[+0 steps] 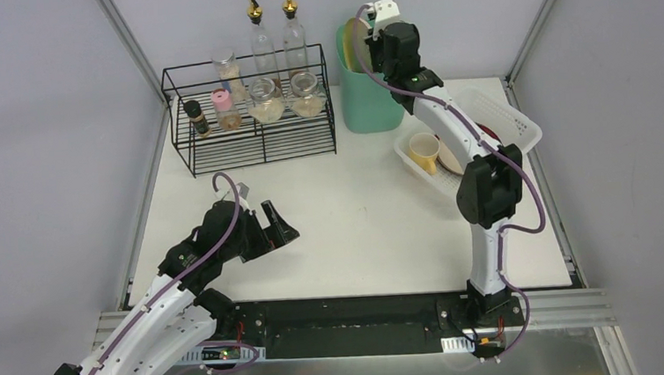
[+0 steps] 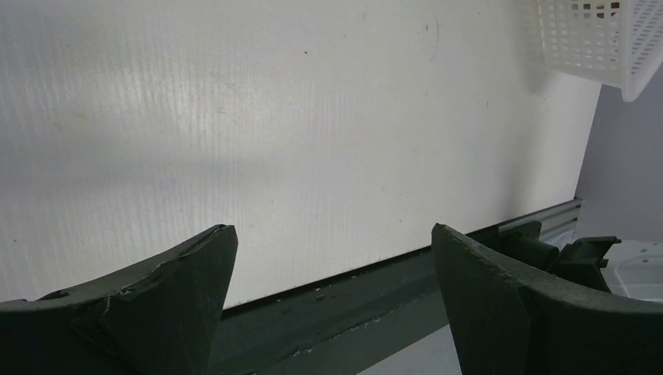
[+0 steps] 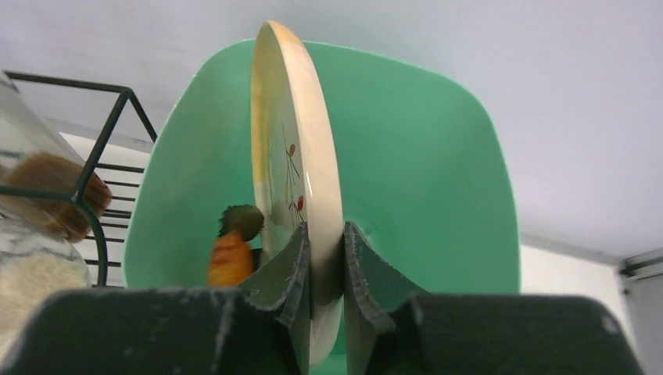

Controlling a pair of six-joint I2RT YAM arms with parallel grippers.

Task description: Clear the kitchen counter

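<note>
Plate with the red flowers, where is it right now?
In the right wrist view, the plate stands on edge in the right end effector, at the mouth of the green bin just right of the black wire rack.

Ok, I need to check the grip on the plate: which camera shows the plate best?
Right wrist: the plate stands edge-on, pinched by the right gripper, at the green bin. Top external shows only a rim sliver; left wrist shows none.

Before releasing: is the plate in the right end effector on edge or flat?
On edge: the plate stands vertical, rim pinched by the right end effector.
</note>
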